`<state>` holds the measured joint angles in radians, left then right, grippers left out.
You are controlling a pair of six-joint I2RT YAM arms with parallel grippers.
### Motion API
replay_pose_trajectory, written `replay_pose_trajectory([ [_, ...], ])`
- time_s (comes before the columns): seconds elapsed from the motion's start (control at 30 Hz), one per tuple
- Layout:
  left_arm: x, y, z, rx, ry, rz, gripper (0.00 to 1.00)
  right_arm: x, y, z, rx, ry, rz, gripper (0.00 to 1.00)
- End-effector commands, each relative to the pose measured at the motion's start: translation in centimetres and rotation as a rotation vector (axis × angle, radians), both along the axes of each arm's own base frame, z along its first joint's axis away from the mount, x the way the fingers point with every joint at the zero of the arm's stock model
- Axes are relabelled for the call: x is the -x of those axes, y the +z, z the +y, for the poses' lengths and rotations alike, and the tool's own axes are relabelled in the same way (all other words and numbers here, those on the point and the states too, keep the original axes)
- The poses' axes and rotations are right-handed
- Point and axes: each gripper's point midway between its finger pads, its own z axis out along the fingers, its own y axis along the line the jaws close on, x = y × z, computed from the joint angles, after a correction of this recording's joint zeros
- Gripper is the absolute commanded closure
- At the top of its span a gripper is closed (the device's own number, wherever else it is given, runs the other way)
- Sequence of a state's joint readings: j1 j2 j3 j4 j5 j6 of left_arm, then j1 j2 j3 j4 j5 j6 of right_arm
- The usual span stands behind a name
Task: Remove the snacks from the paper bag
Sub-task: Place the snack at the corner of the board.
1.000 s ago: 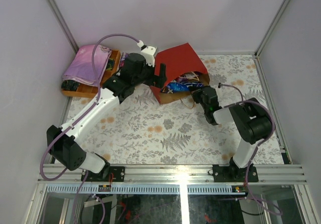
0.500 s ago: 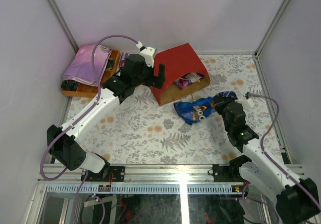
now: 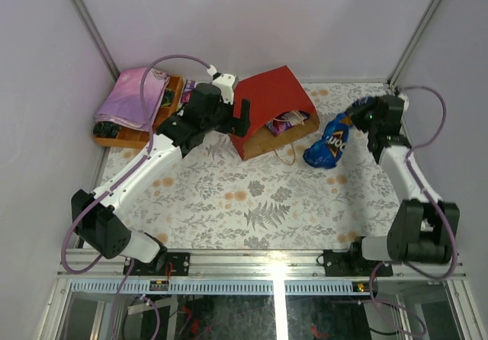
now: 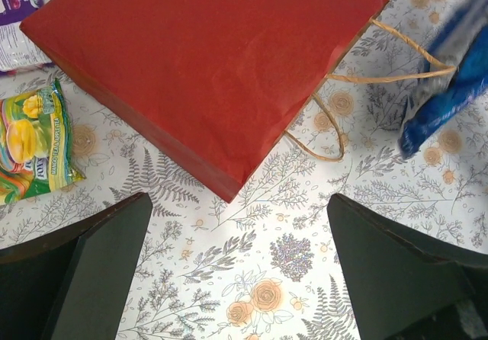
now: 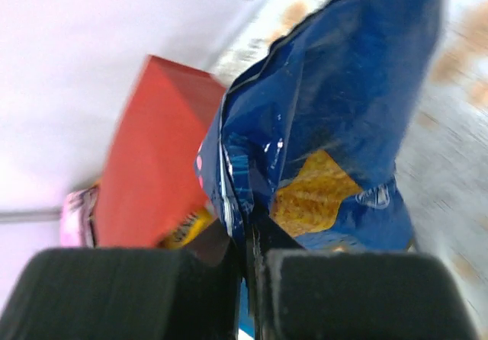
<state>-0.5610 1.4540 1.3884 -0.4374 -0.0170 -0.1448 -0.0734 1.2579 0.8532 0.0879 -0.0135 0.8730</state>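
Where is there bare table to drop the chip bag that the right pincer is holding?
Best: the wide bare table nearer than the paper bag, down to the near edge. The chip bag in the right pincer is beside it. Crowded: far left, with cloth, left pincer and a yellow-green packet.

The paper bag (image 3: 273, 94) is showing solid red outside and brown kraft inside. The Doritos bag (image 3: 329, 143), at its 3 o'clock, is displaying glossy blue with a yellow-orange chip print. The candy packet (image 4: 30, 145) is showing yellow-green. The bench (image 3: 252, 195) is displaying white with grey ferns and orange blossoms. The folded cloth (image 3: 133, 100) is showing pink-purple.
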Motion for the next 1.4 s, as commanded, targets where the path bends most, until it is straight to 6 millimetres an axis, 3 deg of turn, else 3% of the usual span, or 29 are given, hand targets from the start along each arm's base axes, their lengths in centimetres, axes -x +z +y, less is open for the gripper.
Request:
replay_pose_trajectory([
  [0.0,0.1,1.0,0.9,-0.017,0.025,-0.022,0.0,-6.2,9.7,5.5,-0.053,0.387,-0.258,1.0],
  [0.07,0.2,0.9,1.1,-0.026,0.029,-0.022,0.0,-8.3,11.3,6.9,-0.051,0.526,-0.287,0.99],
  [0.13,0.4,0.8,1.4,-0.032,0.032,-0.022,0.0,-10.2,9.5,6.2,-0.076,0.594,-0.207,0.95],
  [0.2,0.6,0.7,1.7,-0.037,0.036,-0.023,0.0,-11.7,6.8,3.1,-0.144,0.555,-0.166,0.84],
  [0.3,0.7,0.3,2.0,-0.044,0.039,-0.017,0.0,-11.9,2.6,-3.5,-0.3,0.377,-0.132,0.24],
  [0.33,0.8,0.1,2.1,-0.046,0.039,-0.014,0.0,-11.6,1.7,-5.0,-0.338,0.33,-0.124,0.08],
  [0.37,0.8,-0.1,2.1,-0.048,0.039,-0.01,0.0,-11.2,0.8,-6.3,-0.341,0.297,-0.113,0.01],
  [0.47,0.6,-0.4,1.9,-0.049,0.032,0.001,0.0,-10.2,-0.6,-7.0,-0.25,0.242,-0.04,0.01],
  [0.53,0.5,-0.8,1.5,-0.043,0.022,0.015,0.0,-9.8,-0.4,-6.4,-0.173,0.238,-0.023,0.0],
  [0.6,0.3,-1.1,1.1,-0.037,0.013,0.028,0.0,-10.0,0.0,-4.3,-0.079,0.289,-0.016,0.0],
  [0.8,0.1,-1.4,0.9,-0.041,0.011,0.041,0.0,-11.6,-1.2,4.8,0.233,0.563,0.047,0.01],
  [0.9,0.1,-1.4,1.2,-0.045,0.02,0.039,0.0,-13.1,-1.2,7.4,0.31,0.632,0.045,0.03],
  [1.0,0.1,-1.5,1.2,-0.048,0.022,0.04,0.0,-15.1,-1.6,8.4,0.358,0.643,0.051,0.07],
  [1.17,0.1,-1.5,1.3,-0.054,0.022,0.04,0.0,-18.5,-2.8,8.2,0.4,0.633,0.042,0.11],
  [1.37,0.2,-1.6,1.5,-0.063,0.027,0.039,0.0,-20.7,-5.3,8.2,0.454,0.685,0.088,0.14],
])
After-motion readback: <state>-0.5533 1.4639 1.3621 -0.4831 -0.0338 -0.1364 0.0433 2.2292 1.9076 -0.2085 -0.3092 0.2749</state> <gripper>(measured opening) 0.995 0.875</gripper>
